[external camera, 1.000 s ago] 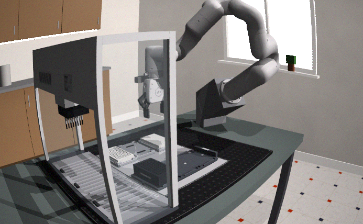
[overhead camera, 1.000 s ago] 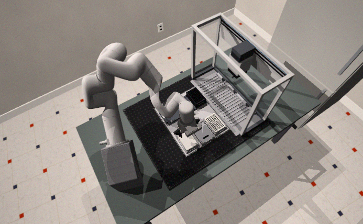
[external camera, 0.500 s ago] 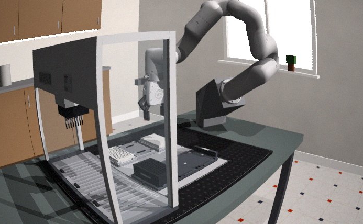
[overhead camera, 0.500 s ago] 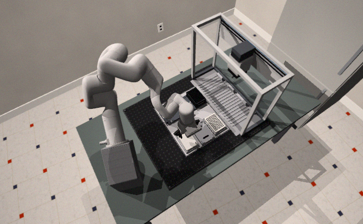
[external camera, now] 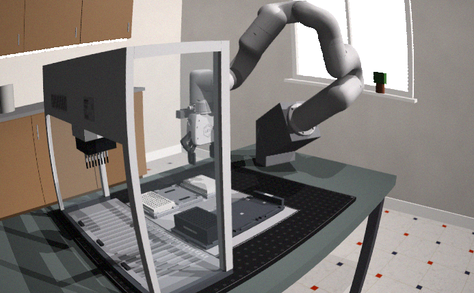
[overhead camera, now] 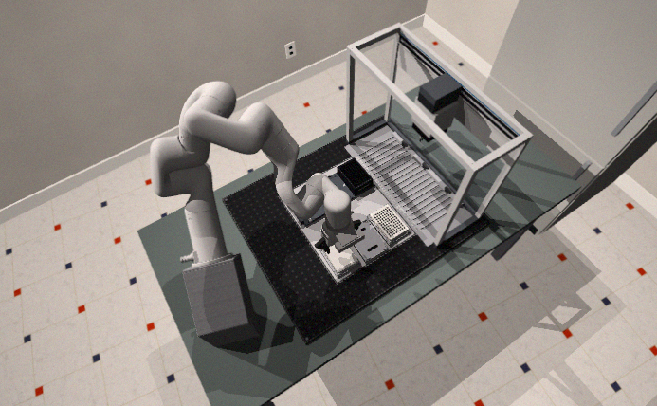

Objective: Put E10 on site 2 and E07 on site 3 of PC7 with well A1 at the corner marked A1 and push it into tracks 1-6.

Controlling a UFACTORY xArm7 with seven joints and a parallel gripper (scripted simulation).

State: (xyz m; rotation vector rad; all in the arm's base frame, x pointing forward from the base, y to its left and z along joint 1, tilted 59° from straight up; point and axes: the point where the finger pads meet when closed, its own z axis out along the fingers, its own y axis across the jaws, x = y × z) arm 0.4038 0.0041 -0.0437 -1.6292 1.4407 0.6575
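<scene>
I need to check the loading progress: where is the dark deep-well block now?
In the exterior view the dark deep-well block sits on the carrier, at its end nearest the rails; the middle nest stands vacant.
</scene>
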